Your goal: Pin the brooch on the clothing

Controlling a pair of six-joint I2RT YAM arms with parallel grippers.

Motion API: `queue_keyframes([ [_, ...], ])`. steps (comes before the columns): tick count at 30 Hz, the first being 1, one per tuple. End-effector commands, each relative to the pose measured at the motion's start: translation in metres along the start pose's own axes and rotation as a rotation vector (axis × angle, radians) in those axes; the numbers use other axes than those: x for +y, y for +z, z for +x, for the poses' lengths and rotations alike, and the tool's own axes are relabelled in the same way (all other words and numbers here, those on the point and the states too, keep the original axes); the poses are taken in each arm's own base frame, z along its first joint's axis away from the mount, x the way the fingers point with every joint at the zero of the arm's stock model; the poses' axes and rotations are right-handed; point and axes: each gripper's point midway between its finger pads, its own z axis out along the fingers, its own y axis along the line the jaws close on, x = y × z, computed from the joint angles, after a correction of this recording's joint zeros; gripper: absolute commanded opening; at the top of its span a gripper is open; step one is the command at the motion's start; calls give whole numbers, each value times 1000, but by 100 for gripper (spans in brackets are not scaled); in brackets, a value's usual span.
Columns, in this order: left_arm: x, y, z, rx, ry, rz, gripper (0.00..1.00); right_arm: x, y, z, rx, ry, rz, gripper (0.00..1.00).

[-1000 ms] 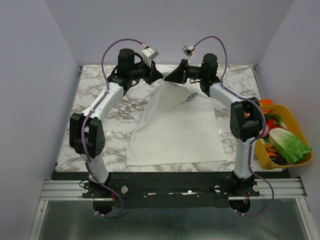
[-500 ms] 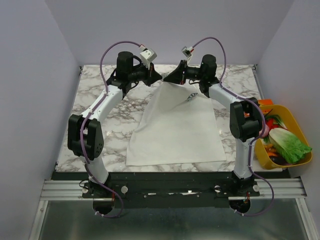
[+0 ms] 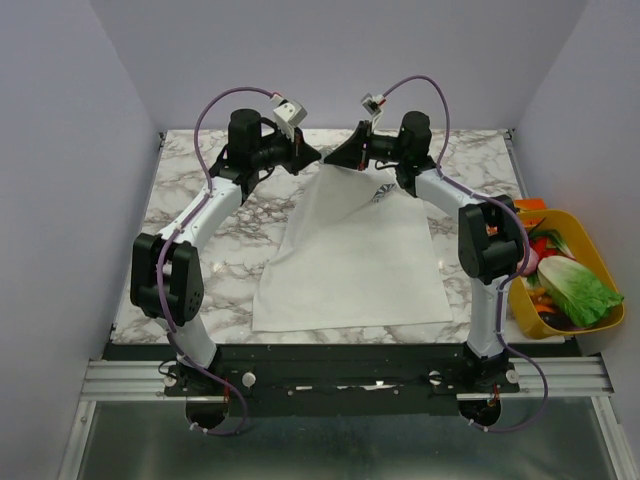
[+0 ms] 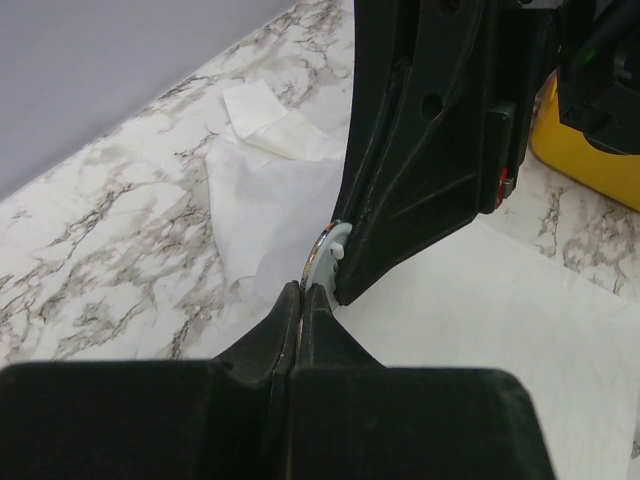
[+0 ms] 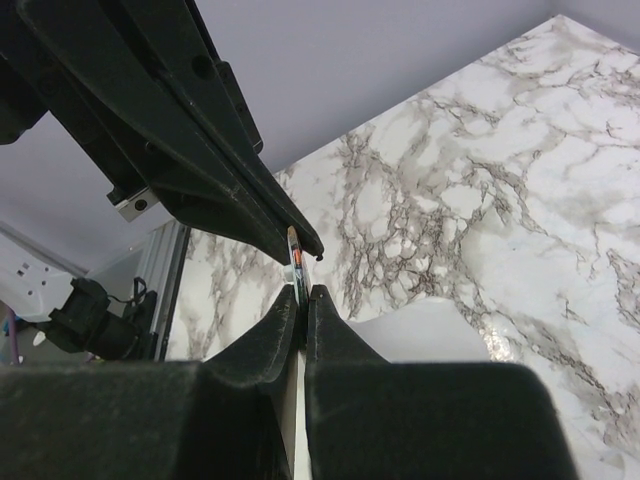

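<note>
The right gripper (image 5: 300, 292) pinches the brooch (image 5: 296, 258) by its rim, edge-on, just above the neck end of the shirt (image 3: 350, 250). The left gripper (image 4: 301, 292) is pressed together, apparently on a fold of cloth. The brooch looks tiny, stiff and slippery. The shirt looks limp and needs holding taut.

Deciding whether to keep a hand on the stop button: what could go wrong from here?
1. The brooch sits edge-on at the very tips of the right gripper, so it could slip out and drop.
2. The left gripper meets it tip to tip over the T-shirt, so a small misalignment might knock the brooch loose or miss the fabric.
</note>
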Motion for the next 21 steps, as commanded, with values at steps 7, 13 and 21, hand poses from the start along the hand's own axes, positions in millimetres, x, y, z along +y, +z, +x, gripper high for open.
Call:
queue_keyframes([
  [7,20,-13,-4,-14,-4,-115,0,21,2,-18,-53,-86,-71,12],
  [13,26,-15,-2,-9,-7,-154,0,27,1,-20,-54,-102,-91,33],
  [21,42,-18,5,25,-9,-243,0,28,-2,-27,-76,-136,-66,73],
])
